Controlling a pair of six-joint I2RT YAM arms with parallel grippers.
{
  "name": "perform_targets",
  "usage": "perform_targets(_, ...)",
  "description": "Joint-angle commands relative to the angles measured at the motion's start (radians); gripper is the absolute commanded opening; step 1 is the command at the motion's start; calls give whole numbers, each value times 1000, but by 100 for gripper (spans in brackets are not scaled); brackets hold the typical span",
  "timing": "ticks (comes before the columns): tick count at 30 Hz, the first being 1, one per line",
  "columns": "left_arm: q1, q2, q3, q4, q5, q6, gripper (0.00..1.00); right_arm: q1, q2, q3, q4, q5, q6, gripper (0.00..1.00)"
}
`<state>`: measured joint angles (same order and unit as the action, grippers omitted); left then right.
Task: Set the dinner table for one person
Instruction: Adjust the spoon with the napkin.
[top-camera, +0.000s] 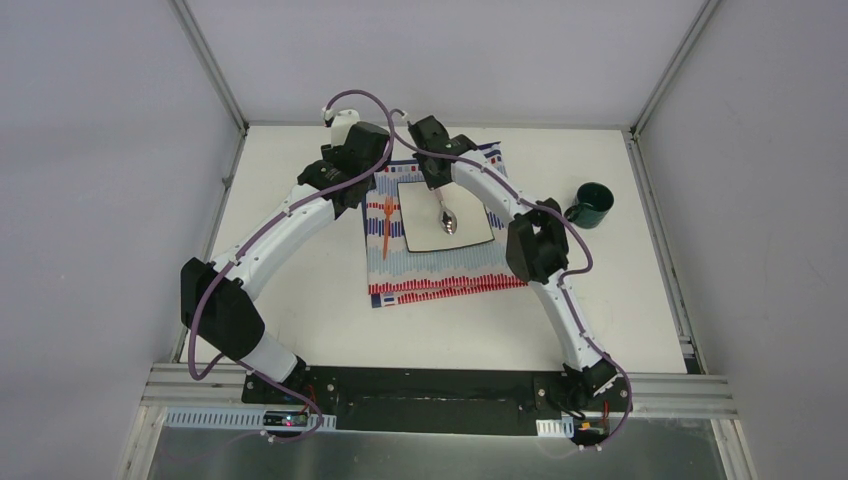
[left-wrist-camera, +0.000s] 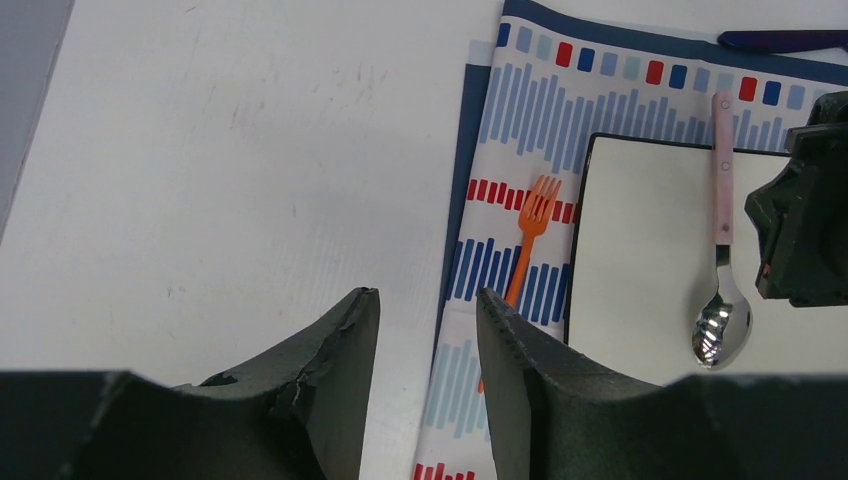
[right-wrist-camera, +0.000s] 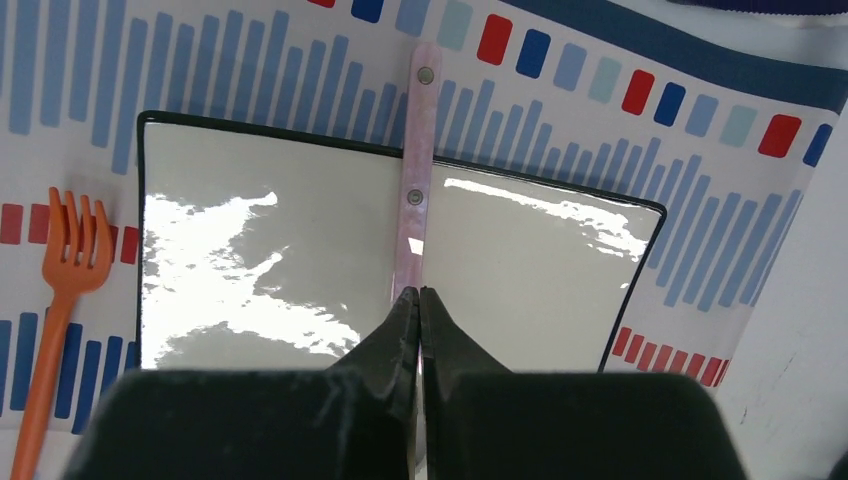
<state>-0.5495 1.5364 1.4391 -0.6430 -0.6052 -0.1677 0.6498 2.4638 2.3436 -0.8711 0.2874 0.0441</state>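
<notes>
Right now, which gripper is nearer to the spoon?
Right. The right gripper is shut over the spoon handle, above the plate; the left gripper is open, off the plate, near the fork.

- Left arm (top-camera: 285, 218) arches forward over the table; left gripper (left-wrist-camera: 427, 305) points down, jaws partly apart.
- Right arm (top-camera: 560, 300) arches inward; right gripper (right-wrist-camera: 418, 295) fingers pressed together.

My overhead camera looks steeply down from the near edge over the whole worktop (top-camera: 300, 310); both wrist cameras hang close, pointing down, sharing the plate (right-wrist-camera: 300, 250) and fork (right-wrist-camera: 70, 250).
</notes>
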Motion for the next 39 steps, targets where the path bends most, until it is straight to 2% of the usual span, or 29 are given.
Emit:
perform_targets(1,-3,-11,-14,16,-39,2,42,-8,-45,-12,66,-19,4,0)
perform_targets(7,-3,-1,-14,16,-40,-1,42,-33,38,90,25,-202,53,0)
perform_targets(12,-3,-1,-20,16,-51,5,42,-47,43,51,76,-336,108,0)
perform_targets(16,-3,-1,-28,16,-51,2,42,-64,62,49,78,-371,136,0)
perform_targets(26,-3,-4,-32,18,-45,-1,42,-111,92,44,65,-353,165,0)
perform_targets(35,-3,8,-33,24,-33,-1,42,-126,28,-52,61,-120,116,0)
perform_targets(39,-3,22,-27,29,-18,-4,42,-130,-18,-123,62,-62,96,0)
